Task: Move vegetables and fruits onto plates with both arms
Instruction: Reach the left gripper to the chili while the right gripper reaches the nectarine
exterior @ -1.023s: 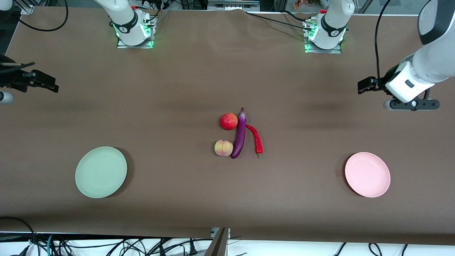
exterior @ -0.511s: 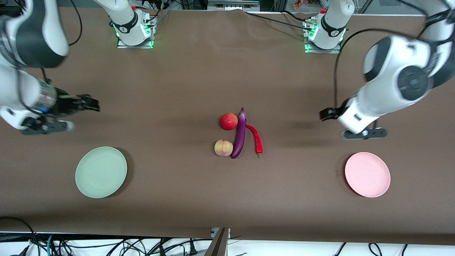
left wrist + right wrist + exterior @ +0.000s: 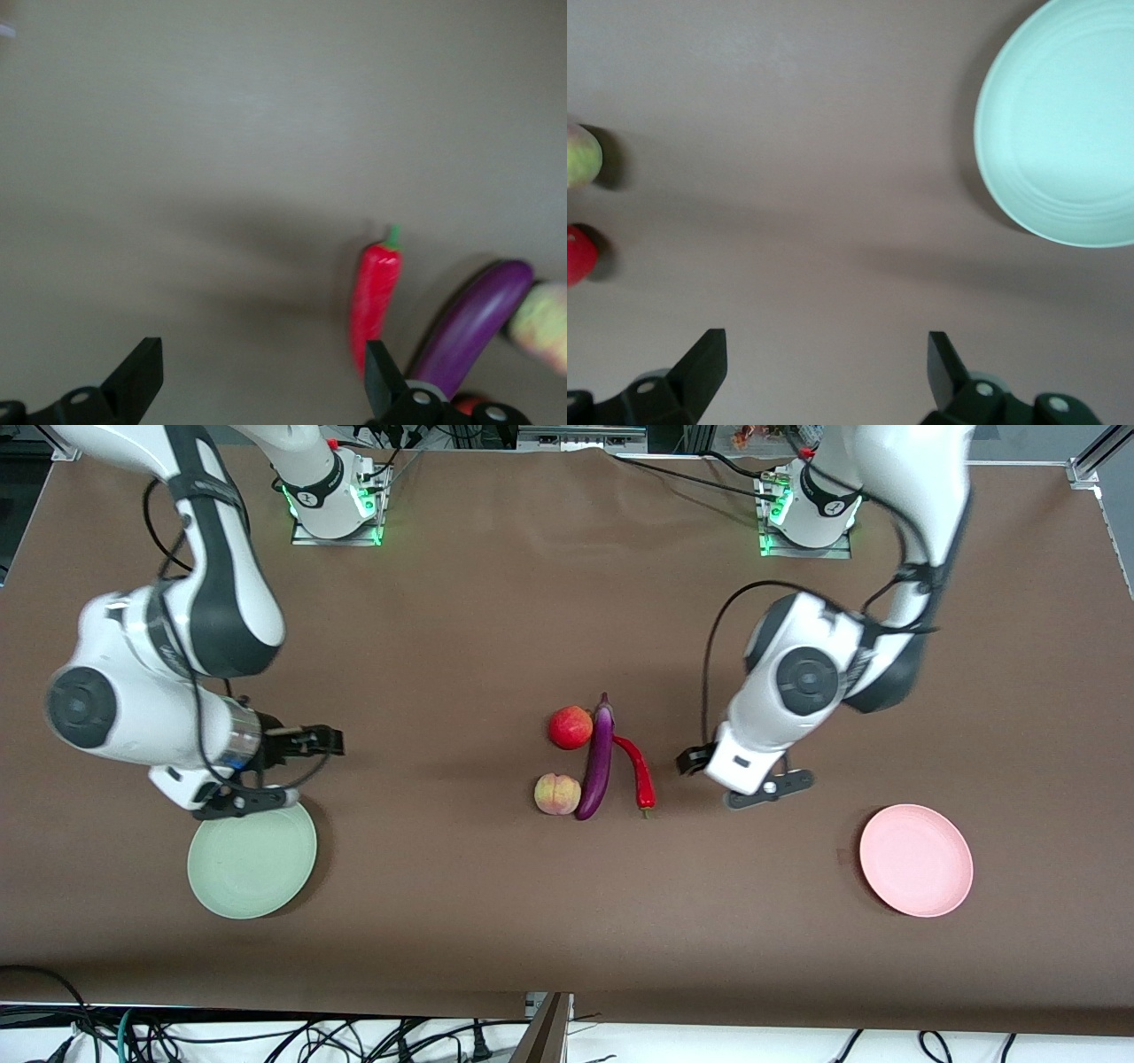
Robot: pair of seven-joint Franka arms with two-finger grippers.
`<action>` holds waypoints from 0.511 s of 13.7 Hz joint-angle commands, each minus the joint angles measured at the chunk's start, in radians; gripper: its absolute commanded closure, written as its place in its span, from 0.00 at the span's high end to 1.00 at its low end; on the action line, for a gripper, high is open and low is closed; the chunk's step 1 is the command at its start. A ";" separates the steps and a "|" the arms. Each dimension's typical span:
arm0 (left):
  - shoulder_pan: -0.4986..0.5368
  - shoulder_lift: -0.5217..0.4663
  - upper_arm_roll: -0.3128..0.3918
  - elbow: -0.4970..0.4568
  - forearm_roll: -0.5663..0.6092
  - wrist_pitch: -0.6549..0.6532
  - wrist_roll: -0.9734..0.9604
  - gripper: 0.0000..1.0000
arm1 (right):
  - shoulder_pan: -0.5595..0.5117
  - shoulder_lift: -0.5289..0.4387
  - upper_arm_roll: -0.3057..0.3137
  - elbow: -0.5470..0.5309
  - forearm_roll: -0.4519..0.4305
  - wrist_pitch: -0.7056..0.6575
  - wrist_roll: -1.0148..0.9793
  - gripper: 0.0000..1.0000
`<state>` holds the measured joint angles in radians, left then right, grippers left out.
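The purple eggplant lies mid-table with the red apple-like fruit and the peach beside it toward the right arm's end, and the red chili beside it toward the left arm's end. The green plate is near the right arm's end, the pink plate near the left arm's end. My left gripper is open and empty, over the table beside the chili; the eggplant shows too. My right gripper is open and empty, over bare table next to the green plate.
The brown table cover spans the whole surface. The arm bases stand along the edge farthest from the front camera. Cables hang below the table's near edge.
Both arms have swung in from the table's ends toward the middle. The left gripper now hangs beside the chili; the right gripper is by the green plate. The produce has not moved.
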<state>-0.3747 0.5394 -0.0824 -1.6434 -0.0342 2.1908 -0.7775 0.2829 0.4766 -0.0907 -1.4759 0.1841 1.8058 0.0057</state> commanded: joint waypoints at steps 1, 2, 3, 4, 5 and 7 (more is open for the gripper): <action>-0.071 0.112 0.016 0.039 -0.001 0.140 -0.133 1.00 | 0.044 0.033 -0.001 0.029 0.014 0.016 0.068 1.00; -0.090 0.135 0.021 0.037 0.002 0.176 -0.146 1.00 | 0.047 0.040 -0.001 0.029 0.017 0.027 0.077 1.00; -0.107 0.148 0.026 0.033 0.025 0.184 -0.146 1.00 | 0.051 0.049 -0.001 0.028 0.017 0.041 0.086 1.00; -0.108 0.158 0.024 0.030 0.072 0.187 -0.152 1.00 | 0.064 0.053 -0.001 0.025 0.017 0.047 0.092 1.00; -0.111 0.177 0.024 0.033 0.104 0.190 -0.157 1.00 | 0.081 0.062 -0.001 0.026 0.017 0.052 0.092 1.00; -0.122 0.203 0.024 0.033 0.111 0.222 -0.157 0.94 | 0.108 0.069 -0.001 0.026 0.017 0.067 0.115 1.00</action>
<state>-0.4767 0.7147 -0.0752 -1.6397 0.0493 2.3977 -0.9184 0.3635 0.5262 -0.0891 -1.4735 0.1856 1.8635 0.0860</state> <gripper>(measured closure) 0.013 0.000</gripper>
